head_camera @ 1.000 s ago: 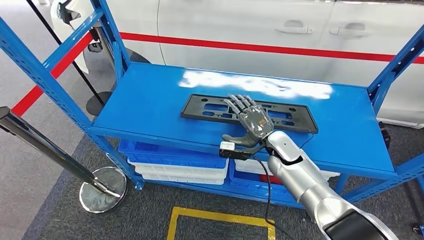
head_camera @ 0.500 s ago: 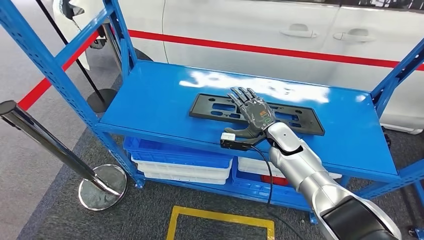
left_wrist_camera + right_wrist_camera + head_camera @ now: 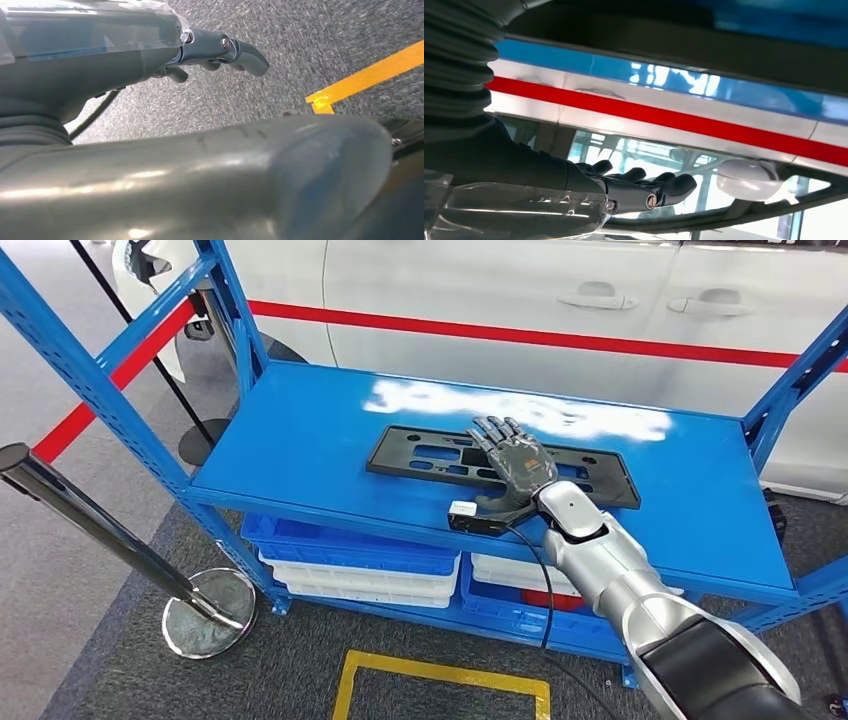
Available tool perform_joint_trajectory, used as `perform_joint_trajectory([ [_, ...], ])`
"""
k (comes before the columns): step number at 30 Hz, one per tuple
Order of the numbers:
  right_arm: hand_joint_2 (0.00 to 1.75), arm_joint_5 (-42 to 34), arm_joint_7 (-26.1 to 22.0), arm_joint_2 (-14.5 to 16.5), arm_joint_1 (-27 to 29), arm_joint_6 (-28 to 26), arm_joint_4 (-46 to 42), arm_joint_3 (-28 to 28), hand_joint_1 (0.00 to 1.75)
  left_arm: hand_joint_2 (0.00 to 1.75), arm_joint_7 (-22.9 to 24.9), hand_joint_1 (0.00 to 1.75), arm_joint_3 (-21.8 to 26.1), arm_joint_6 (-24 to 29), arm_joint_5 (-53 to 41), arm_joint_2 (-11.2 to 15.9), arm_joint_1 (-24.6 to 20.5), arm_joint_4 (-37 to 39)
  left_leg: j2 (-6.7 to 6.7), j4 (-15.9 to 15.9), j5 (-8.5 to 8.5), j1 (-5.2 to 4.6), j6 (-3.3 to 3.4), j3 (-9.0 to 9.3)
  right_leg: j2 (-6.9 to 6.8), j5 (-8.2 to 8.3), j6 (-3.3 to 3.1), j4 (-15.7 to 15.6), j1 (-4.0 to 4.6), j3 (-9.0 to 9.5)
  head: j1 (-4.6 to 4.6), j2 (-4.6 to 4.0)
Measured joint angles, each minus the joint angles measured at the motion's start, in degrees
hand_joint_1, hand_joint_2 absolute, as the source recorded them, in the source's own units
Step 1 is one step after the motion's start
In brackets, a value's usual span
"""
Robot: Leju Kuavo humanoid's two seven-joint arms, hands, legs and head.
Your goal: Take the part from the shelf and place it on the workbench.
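right hand [image 3: 514, 466]: fingers straight and spread, palm down over flat black slotted plastic part [image 3: 420, 455], holding nothing | part: flat on blue metal shelf [image 3: 300, 455] | left hand [image 3: 220, 50]: fingers extended, empty, above grey carpet [image 3: 280, 30]

— What's the arm like?
— Silver arm [image 3: 610, 580], black near the shoulder, a black cable [image 3: 545, 600] hanging off it.
— The right hand [image 3: 516, 468]?
— Dark grey, ribbed cuff; the left hand [image 3: 220, 50] shows a screw.
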Motion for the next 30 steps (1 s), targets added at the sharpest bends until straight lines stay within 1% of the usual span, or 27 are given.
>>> perform_joint_trajectory([
  [1, 1.75, 0.0, 0.0, -0.2, -0.1, 0.0, 0.2, 0.0, 0.00, 0.00, 0.0, 0.00, 0.0, 0.0, 0.0, 0.0, 0.0, 0.0, 0.11, 3.2, -1.73, 0.07, -0.24, -1.46, -0.11, 0.01, -0.22, 0.0, 0.02, 0.01, 0.00, 0.00],
  [2, 1.75, 0.0, 0.0, -0.5, -0.2, -0.1, 0.4, 0.0, 0.00, 0.00, 0.0, 0.00, 0.0, 0.0, 0.0, 0.0, 0.0, 0.0, 0.19, 7.1, -3.55, 0.10, -0.44, -3.27, -0.19, -0.01, -0.38, 0.0, 0.09, 0.01, -0.01, 0.00],
  [3, 1.75, 0.0, 0.0, -0.7, -0.2, -0.1, 0.6, 0.0, 0.00, 0.00, 0.0, 0.00, 0.0, 0.0, 0.0, 0.0, 0.0, 0.0, 0.25, 10.6, -4.84, 0.14, -0.56, -4.98, -0.25, -0.02, -0.43, 0.0, 0.18, 0.01, -0.01, 0.00],
  [4, 1.75, 0.0, 0.0, -0.9, -0.1, -0.1, 0.8, 0.1, 0.00, 0.00, 0.0, 0.00, 0.0, -0.1, 0.0, 0.0, 0.1, 0.0, 0.30, 12.7, -5.19, 0.15, -0.60, -6.03, -0.29, -0.04, -0.46, 0.0, 0.26, 0.01, -0.01, 0.00],
  [5, 1.75, 0.1, 0.0, -0.9, -0.1, -0.1, 1.0, 0.1, 0.00, 0.00, 0.0, 0.00, 0.0, -0.1, 0.0, 0.0, 0.1, 0.0, 0.34, 12.6, -4.48, 0.14, -0.54, -6.06, -0.30, -0.06, -0.47, 0.0, 0.33, 0.03, -0.01, 0.00],
  [6, 1.75, 0.2, 0.0, -1.0, -0.1, -0.1, 1.2, 0.1, 0.00, 0.00, 0.0, 0.00, 0.0, -0.2, 0.0, 0.0, 0.1, 0.0, 0.36, 10.3, -2.85, 0.14, -0.37, -5.02, -0.28, -0.07, -0.46, 0.0, 0.38, 0.08, -0.01, 0.00],
  [7, 1.75, 0.4, 0.1, -1.0, -0.2, -0.2, 1.3, 0.1, 0.00, 0.00, 0.0, 0.00, 0.0, -0.3, 0.0, 0.0, 0.0, 0.0, 0.36, 6.4, -0.77, 0.12, -0.08, -3.13, -0.26, -0.09, -0.42, 0.0, 0.42, 0.14, -0.01, 0.00],
  [8, 1.75, 0.7, 0.3, -1.0, -0.3, -0.3, 1.4, 0.1, 0.00, 0.00, 0.0, 0.00, 0.0, -0.4, -0.1, 0.0, 0.0, 0.0, 0.33, 2.3, 0.75, 0.01, 0.27, -1.20, -0.24, -0.13, -0.29, 0.1, 0.54, 0.18, -0.01, 0.00],
  [9, 1.75, 1.5, 0.9, -1.0, -0.4, -0.5, 1.5, 0.2, 0.00, 0.00, 0.0, 0.00, 0.0, -0.4, -0.1, 0.0, 0.0, 0.0, 0.29, -0.7, 1.78, -0.10, 0.60, 0.27, -0.18, -0.14, -0.07, 0.1, 0.64, 0.18, -0.01, 0.00],
  [10, 1.75, 2.8, 1.9, -1.0, -0.5, -0.8, 1.6, 0.5, 0.00, 0.00, 0.0, 0.00, 0.0, -0.5, 0.0, 0.0, 0.0, 0.0, 0.26, -2.5, 2.19, -0.24, 0.90, 1.10, -0.14, -0.14, 0.20, 0.1, 0.70, 0.15, -0.01, 0.00],
  [11, 1.75, 4.6, 3.2, -1.0, -0.6, -1.2, 1.8, 0.9, 0.00, 0.00, 0.0, 0.00, 0.0, -0.5, 0.0, 0.0, 0.0, 0.0, 0.25, -3.1, 2.11, -0.40, 1.14, 1.29, -0.10, -0.09, 0.54, 0.0, 0.72, 0.13, -0.01, 0.00],
  [13, 1.75, 8.8, 6.4, -1.0, -1.1, -1.9, 2.2, 2.2, 0.00, 0.00, 0.0, 0.00, 0.0, -0.5, 0.0, 0.0, 0.1, 0.0, 0.29, -3.6, 2.49, -0.28, 1.73, 1.42, -0.04, -0.08, 1.19, -0.1, 0.63, 0.15, -0.01, 0.00],
  [14, 1.75, 10.4, 7.7, -0.9, -1.3, -2.2, 2.3, 2.8, 0.00, 0.00, 0.0, 0.00, 0.0, -0.5, 0.0, 0.0, 0.0, 0.0, 0.33, -4.0, 2.75, -0.16, 2.07, 1.59, 0.02, -0.53, 1.49, 0.4, 0.56, -0.06, 0.00, 0.00],
  [15, 1.75, 11.4, 8.5, -0.7, -1.6, -2.3, 2.5, 3.3, 0.00, 0.00, 0.0, 0.00, 0.0, -0.5, 0.0, 0.0, 0.0, 0.0, 0.40, -4.3, 3.01, -0.01, 2.42, 1.72, 0.11, -1.62, 1.73, 2.0, 0.52, -0.79, 0.01, 0.00],
  [16, 1.75, 11.8, 9.0, -0.4, -1.8, -2.4, 2.8, 3.7, 0.00, 0.00, 0.0, 0.00, 0.0, -0.5, 0.0, 0.0, -0.1, 0.0, 0.47, -4.6, 3.17, 0.06, 2.63, 1.81, 0.22, -3.26, 1.92, 4.8, 0.40, -2.10, 0.01, 0.00],
  [18, 1.75, 12.2, 9.4, 0.3, -2.0, -2.4, 3.4, 4.2, 0.00, 0.00, 0.0, 0.00, 0.0, -0.5, 0.0, 0.0, -0.1, 0.0, 0.53, -4.6, 3.23, 0.05, 2.85, 1.75, 0.35, -6.64, 2.28, 12.4, 0.31, -5.73, 0.02, 0.00],
  [19, 1.75, 12.2, 9.4, 0.7, -2.0, -2.5, 3.7, 4.5, 0.00, 0.00, 0.0, 0.00, 0.0, -0.5, 0.0, 0.0, -0.1, 0.0, 0.53, -4.6, 3.21, 0.05, 2.84, 1.75, 0.36, -7.25, 2.44, 15.0, 0.24, -6.99, 0.02, 0.00],
  [20, 1.75, 12.2, 9.5, 1.0, -2.0, -2.5, 3.9, 4.7, 0.00, 0.00, 0.0, 0.00, 0.0, -0.5, 0.0, 0.0, 0.0, 0.0, 0.53, -4.5, 3.16, 0.06, 2.79, 1.75, 0.37, -6.76, 2.55, 15.5, 0.14, -7.30, 0.02, 0.00],
  [21, 1.75, 12.2, 9.5, 1.2, -2.0, -2.5, 4.1, 4.8, 0.00, 0.00, 0.0, 0.00, 0.0, -0.5, 0.0, 0.0, 0.0, 0.0, 0.51, -4.3, 3.08, 0.08, 2.68, 1.76, 0.35, -5.24, 2.61, 13.7, 0.03, -6.47, 0.02, 0.00],
  [22, 1.75, 12.2, 9.5, 1.4, -2.2, -2.5, 4.2, 4.9, 0.00, 0.00, 0.0, 0.00, 0.0, -0.5, 0.0, 0.0, 0.0, 0.0, 0.49, -4.1, 2.94, 0.11, 2.50, 1.77, 0.28, -3.14, 2.61, 10.1, -0.08, -4.73, 0.02, 0.00],
  [23, 1.75, 12.2, 9.5, 1.6, -2.3, -2.5, 4.3, 5.0, 0.00, 0.00, 0.0, 0.00, 0.0, -0.5, 0.0, 0.0, 0.0, 0.0, 0.47, -3.8, 2.74, 0.05, 2.23, 1.71, 0.15, -1.55, 2.51, 6.1, -0.10, -2.77, 0.02, 0.00],
  [24, 1.75, 12.2, 9.5, 1.7, -2.5, -2.5, 4.4, 5.0, 0.00, 0.00, 0.0, 0.00, 0.0, -0.5, 0.0, 0.0, 0.0, 0.0, 0.45, -3.5, 2.55, -0.04, 1.93, 1.60, 0.09, -0.46, 2.26, 2.9, -0.02, -1.25, 0.01, 0.00],
  [25, 1.75, 12.2, 9.5, 1.9, -2.6, -2.5, 4.5, 5.0, 0.00, 0.00, 0.0, 0.00, 0.0, -0.5, 0.0, 0.0, 0.0, 0.0, 0.47, -3.3, 2.41, -0.13, 1.61, 1.50, 0.04, -0.05, 1.97, 1.0, 0.11, -0.38, 0.01, 0.00],
  [27, 1.75, 12.3, 9.6, 2.0, -2.7, -2.5, 4.6, 5.2, 0.00, 0.00, 0.0, 0.00, 0.0, -0.5, 0.0, 0.0, 0.0, 0.0, 0.53, -3.3, 2.38, -0.22, 1.02, 1.43, 0.17, -0.13, 1.25, 0.3, 0.37, -0.23, 0.00, 0.00],
  [28, 1.75, 12.3, 9.6, 2.0, -2.7, -2.5, 4.7, 5.3, 0.00, 0.00, 0.0, 0.00, 0.0, -0.5, 0.0, 0.0, 0.0, 0.0, 0.56, -3.3, 2.30, -0.15, 0.71, 1.41, 0.16, -0.04, 0.88, 0.2, 0.30, -0.19, 0.00, 0.00],
  [29, 1.75, 12.3, 9.6, 1.8, -2.8, -2.5, 4.8, 5.4, 0.00, 0.00, 0.0, 0.00, 0.0, -0.5, 0.0, 0.0, 0.0, 0.0, 0.58, -2.9, 1.90, -0.08, 0.40, 1.25, 0.13, 0.06, 0.51, 0.0, 0.22, -0.12, 0.00, 0.00],
  [30, 1.75, 12.3, 9.6, 1.7, -2.9, -2.5, 4.8, 5.5, 0.00, 0.00, 0.0, 0.00, 0.0, -0.5, 0.0, 0.0, 0.0, 0.0, 0.59, -1.5, 0.90, 0.00, 0.09, 0.66, 0.07, 0.15, 0.14, -0.1, 0.11, -0.06, -0.01, 0.00],
])
